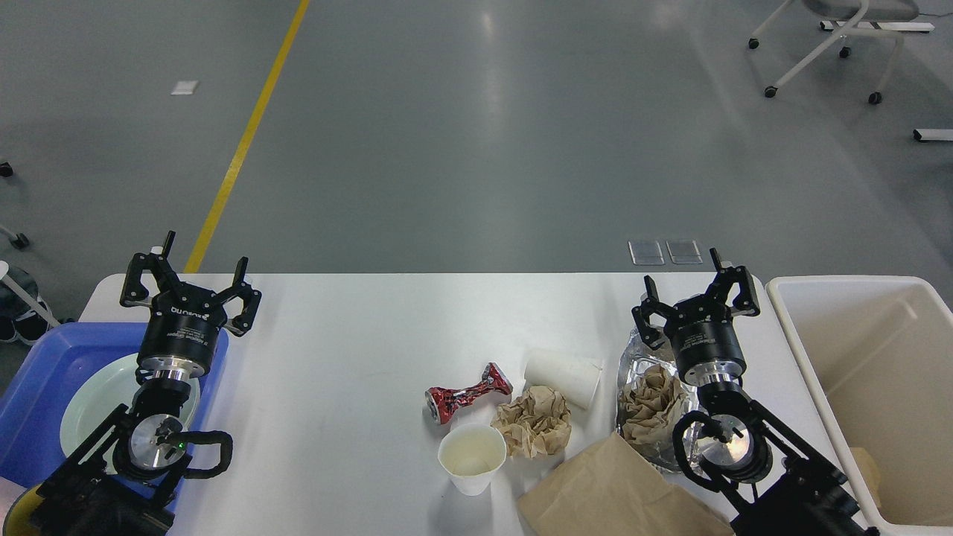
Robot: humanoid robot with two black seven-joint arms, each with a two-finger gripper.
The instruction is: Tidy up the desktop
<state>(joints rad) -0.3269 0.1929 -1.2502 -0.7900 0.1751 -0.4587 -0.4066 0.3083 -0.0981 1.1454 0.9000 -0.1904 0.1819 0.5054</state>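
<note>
In the blue tray (45, 387), a pale plate (93, 406); in the foil dish (633, 372), crumpled paper (651, 406).

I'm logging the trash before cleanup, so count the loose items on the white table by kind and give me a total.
Paper cups: 2, upright and on its side
Crushed cans: 1
Crumpled paper wads: 2
Foil trays: 1
Paper bags: 1
Total: 7
</note>
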